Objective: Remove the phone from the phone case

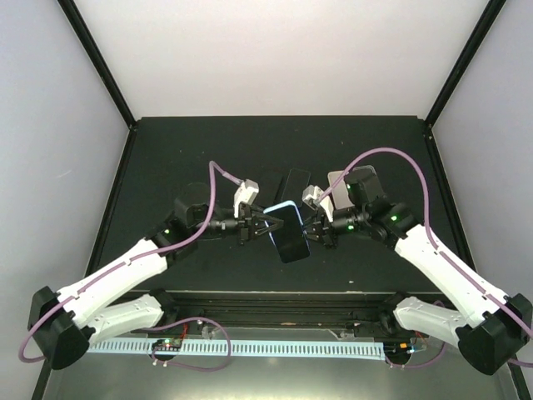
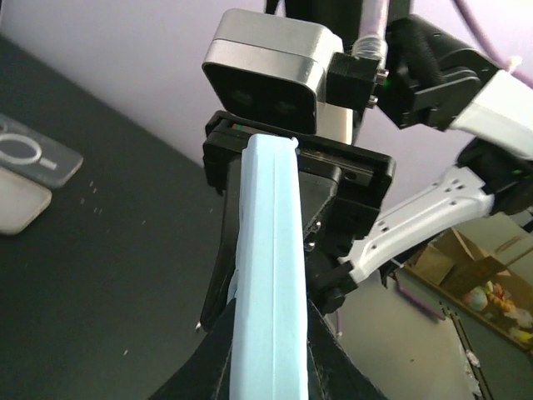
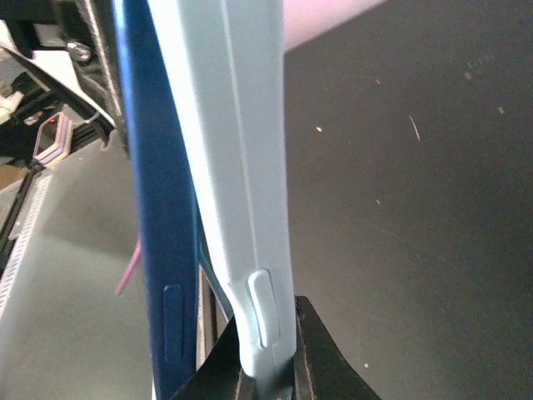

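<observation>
Both claws, the left gripper (image 1: 252,227) and right gripper (image 1: 316,227), pinched the phone case (image 2: 271,275) aloft between them; the phone (image 3: 154,208) seemed half-peeled out. One slackened pinch could drop it onto the table (image 1: 166,158).

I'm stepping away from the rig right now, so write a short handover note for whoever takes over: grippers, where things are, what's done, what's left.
Left gripper: shut on one end of the light blue phone case, held above the table.
Right gripper: shut on the opposite end of the case.
Phone: dark blue, one long edge parted from the case in the right wrist view, not yet out.
Done: case lifted, one side started.
Left: free the phone fully.
</observation>
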